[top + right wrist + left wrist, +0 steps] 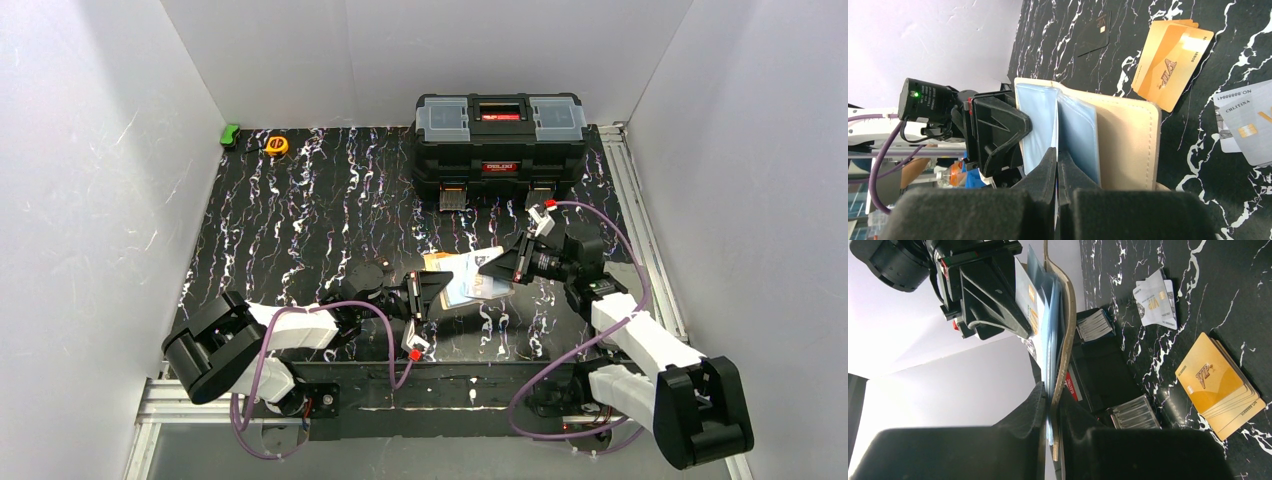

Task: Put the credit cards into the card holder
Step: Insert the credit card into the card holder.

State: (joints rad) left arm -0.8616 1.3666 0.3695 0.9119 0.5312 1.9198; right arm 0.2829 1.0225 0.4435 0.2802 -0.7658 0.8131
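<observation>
Marbled table (300,220), toolbox (500,140) behind: left hand (432,295) pinches the card holder and right hand (503,266) holds a silver card at it beside orange cards (1170,62)

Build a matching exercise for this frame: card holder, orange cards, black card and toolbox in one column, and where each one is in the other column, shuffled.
Things
1. card holder
2. orange cards
3. black card
4. toolbox

Places
A. lying on the table in a fanned stack
B. standing at the table's far edge
C. held by the left gripper, with a silver card at it in the right gripper
D. lying flat on the table, alone

Pairs: 1-C, 2-A, 3-D, 4-B
</observation>
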